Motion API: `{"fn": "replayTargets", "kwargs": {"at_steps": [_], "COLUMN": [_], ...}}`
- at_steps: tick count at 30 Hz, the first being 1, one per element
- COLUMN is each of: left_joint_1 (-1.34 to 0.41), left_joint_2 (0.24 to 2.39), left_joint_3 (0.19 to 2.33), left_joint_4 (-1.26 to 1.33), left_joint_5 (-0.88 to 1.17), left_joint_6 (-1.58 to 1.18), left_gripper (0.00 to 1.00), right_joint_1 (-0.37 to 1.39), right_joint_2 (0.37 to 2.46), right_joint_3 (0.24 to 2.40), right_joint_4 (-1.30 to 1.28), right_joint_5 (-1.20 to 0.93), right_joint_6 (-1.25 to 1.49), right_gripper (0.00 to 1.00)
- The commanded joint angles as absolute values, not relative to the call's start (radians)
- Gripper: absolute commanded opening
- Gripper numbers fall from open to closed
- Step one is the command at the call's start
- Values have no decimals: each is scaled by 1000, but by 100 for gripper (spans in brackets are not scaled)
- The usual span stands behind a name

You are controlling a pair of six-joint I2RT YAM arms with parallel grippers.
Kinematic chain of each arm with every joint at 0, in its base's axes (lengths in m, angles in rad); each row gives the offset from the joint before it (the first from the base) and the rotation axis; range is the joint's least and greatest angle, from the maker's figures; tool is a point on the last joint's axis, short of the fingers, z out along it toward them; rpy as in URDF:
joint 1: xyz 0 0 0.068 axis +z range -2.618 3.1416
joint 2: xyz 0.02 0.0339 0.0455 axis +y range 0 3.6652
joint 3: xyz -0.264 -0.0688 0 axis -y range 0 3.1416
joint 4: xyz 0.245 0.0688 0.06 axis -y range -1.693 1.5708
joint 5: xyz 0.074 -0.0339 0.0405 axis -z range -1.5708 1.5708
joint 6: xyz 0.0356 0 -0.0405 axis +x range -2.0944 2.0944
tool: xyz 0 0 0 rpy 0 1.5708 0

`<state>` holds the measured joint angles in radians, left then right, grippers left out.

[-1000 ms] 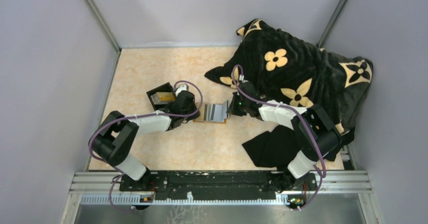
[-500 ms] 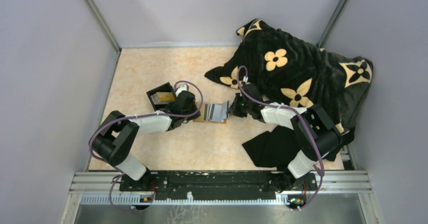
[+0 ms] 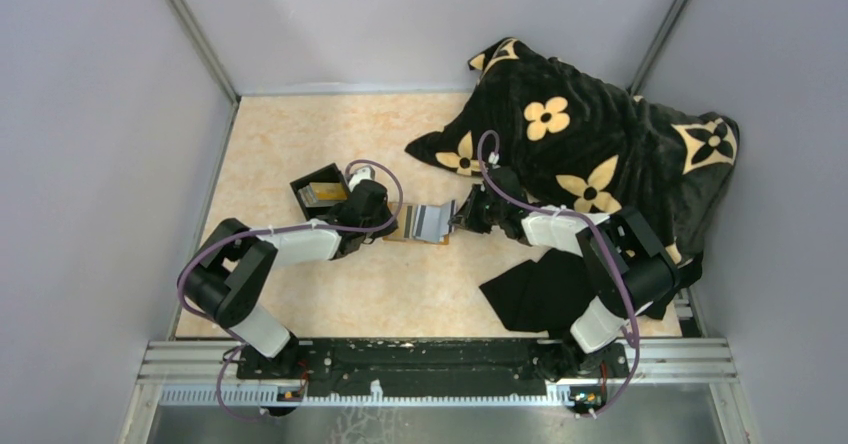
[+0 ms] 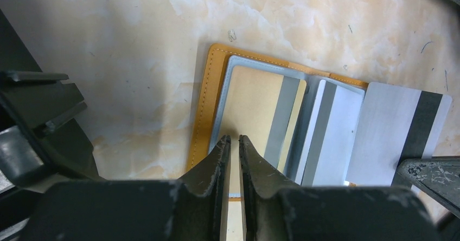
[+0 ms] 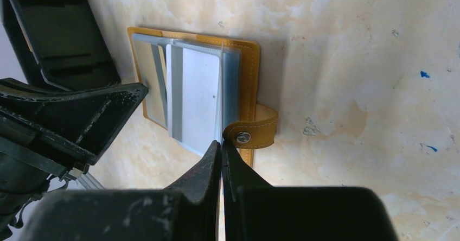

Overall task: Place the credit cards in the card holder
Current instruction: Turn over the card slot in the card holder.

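While both arms crowd the middle of the table, the top view has the card holder (image 3: 420,240) lying open between the left gripper (image 3: 392,223) and the right gripper (image 3: 457,217). To its left, the black box (image 3: 305,186) seems to hold something tan, too small to name.

Over to the left wrist: fingers almost together, a thin slit between them, tips down over the golden-tan card (image 4: 252,111), which sits in the holder's pale sleeve. I can't tell whether they nip anything. The middle silver card (image 4: 333,138) is partly tucked, and the outer silver card (image 4: 390,121) juts past the holder's edge, so I'd call this well along but unfinished.

From the right wrist, the jaws are pressed tight together at the outer card's edge, just beside the snap tab (image 5: 260,132).

No writing or brand is readable, only magnetic stripes.
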<state>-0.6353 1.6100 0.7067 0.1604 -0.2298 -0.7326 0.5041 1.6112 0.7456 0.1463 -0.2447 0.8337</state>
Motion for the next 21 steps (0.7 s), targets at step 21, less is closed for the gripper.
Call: {"fn": "replayTargets", "kwargs": {"at_steps": [21], "left_joint_1": [-649], "left_joint_2": [1686], "left_joint_3": [659], "left_joint_4": [11], "left_joint_5": [-226], "left_joint_6": [-728], "left_gripper": [17], "right_joint_1": [473], "right_joint_2": [1619], "right_joint_3": [721], "right_joint_4": [303], "right_joint_5": [-356], "right_joint_6": [864], "right_gripper": [0]}}
